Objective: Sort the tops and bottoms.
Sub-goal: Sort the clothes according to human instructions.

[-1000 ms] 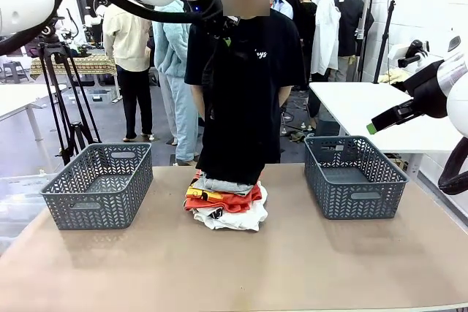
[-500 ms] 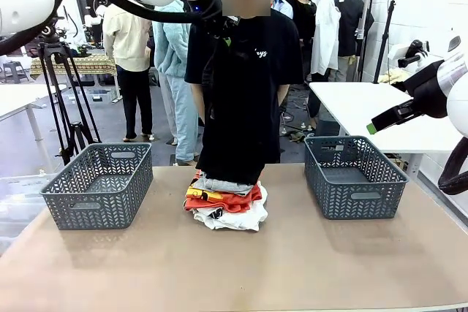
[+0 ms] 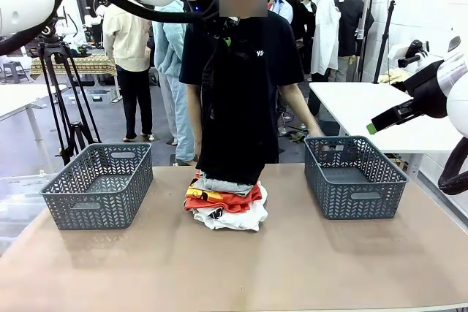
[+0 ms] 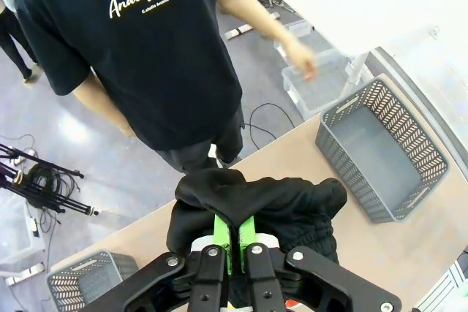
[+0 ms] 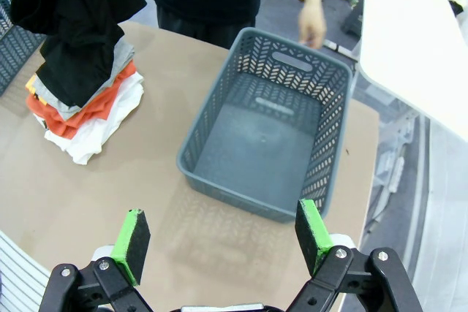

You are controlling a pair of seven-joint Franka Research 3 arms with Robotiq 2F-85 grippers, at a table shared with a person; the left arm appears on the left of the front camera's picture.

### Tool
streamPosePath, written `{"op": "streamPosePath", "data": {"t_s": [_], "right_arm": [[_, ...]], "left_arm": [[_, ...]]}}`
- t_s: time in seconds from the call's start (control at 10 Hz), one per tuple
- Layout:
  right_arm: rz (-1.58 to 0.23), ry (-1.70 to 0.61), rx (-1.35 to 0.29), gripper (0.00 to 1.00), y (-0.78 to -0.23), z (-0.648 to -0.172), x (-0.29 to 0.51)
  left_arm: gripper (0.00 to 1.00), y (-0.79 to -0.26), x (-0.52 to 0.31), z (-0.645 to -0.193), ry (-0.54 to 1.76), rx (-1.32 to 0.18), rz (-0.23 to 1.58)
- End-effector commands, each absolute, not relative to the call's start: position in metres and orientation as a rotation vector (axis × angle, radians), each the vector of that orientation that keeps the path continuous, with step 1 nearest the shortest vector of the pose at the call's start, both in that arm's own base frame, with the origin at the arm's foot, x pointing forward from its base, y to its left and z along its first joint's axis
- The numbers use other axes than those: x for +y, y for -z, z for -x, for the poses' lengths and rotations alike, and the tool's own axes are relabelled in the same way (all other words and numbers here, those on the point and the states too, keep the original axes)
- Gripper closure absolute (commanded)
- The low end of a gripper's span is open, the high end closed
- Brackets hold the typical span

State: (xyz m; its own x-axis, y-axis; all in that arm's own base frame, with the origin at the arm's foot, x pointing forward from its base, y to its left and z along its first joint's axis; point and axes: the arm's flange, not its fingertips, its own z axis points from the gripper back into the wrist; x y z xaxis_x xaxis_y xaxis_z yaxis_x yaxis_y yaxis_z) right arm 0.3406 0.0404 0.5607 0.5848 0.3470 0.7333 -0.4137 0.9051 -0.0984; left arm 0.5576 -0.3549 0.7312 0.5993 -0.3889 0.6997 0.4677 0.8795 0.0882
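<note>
Table (image 3: 307, 268) holds tops (image 3: 227, 206) — wrist view reveals left gripper (image 4: 235, 230) pinching black bottom (image 4: 281, 202).

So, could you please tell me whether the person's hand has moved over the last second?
Yes. The person's hand has swung out from beside their body toward the picture's right, and is now at the far rim of the right-hand basket, which has stayed put.

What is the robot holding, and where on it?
The left gripper pinches a black garment by a bunched fold at its top. The right gripper is empty.
</note>
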Motion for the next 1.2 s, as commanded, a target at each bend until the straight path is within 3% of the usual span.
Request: {"op": "streamPosePath", "data": {"t_s": [0.0, 1.1], "right_arm": [[-0.102, -0.445, -0.834, 0.0, -0.5596, -0.3413, 0.0399], [-0.102, -0.445, -0.834, 0.0, -0.5596, -0.3413, 0.0399]], "left_arm": [[1.0, -0.7362, -0.353, -0.5551, 0.489, -0.8, 0.114], [1.0, -0.7362, -0.353, -0.5551, 0.489, -0.8, 0.114]]}}
